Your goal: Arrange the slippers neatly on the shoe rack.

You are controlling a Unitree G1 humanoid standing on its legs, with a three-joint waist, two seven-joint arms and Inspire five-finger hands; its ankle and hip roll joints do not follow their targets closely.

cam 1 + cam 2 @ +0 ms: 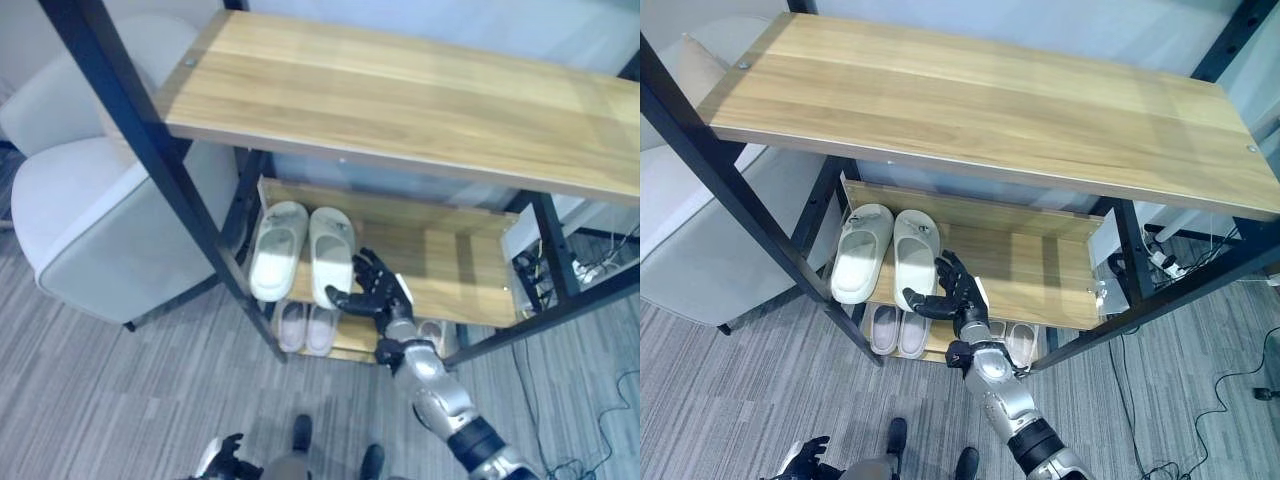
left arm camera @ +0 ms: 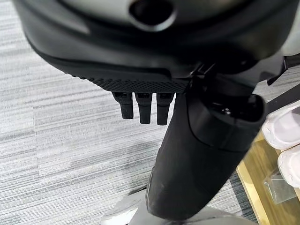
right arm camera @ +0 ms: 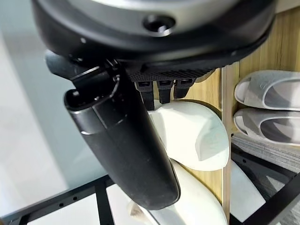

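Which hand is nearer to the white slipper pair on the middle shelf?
Right. The right hand is at the heel end of the white slipper pair on the middle shelf, beside the right-side slipper. The left hand hangs low over the floor, well away from the rack.

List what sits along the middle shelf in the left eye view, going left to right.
Left white slipper → right white slipper → right hand at that slipper's heel → bare wood of the middle shelf.

Even, soft indoor light; the pale wooden top shelf shades lower boards; close wrist views blur.
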